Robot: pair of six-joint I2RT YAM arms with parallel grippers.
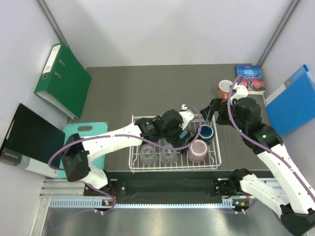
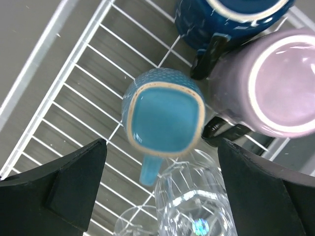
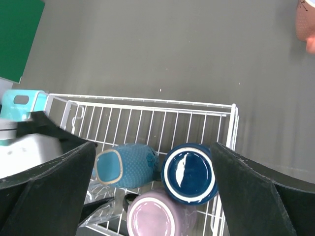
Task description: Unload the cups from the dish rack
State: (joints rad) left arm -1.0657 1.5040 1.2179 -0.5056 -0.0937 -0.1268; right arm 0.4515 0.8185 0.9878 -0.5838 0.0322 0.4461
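The left pincer (image 2: 161, 147) is held released over the light blue textured mug (image 2: 165, 118) inside the white wire dish rack (image 1: 132, 147) at the desk's (image 1: 147, 93) near edge. The right pincer (image 3: 152, 147), likewise released, is held above the rack.

Downward-pointing left pincer (image 2: 161, 147) spread wide, right pincer (image 3: 152, 147) also apart, apparently held higher

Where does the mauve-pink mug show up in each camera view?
Top external: mauve-pink mug in the right front part of the dish rack.
Left wrist: mauve-pink mug at the right edge.
Right wrist: mauve-pink mug at bottom centre, cut off.
Shared landmark: the dark navy mug beside it.
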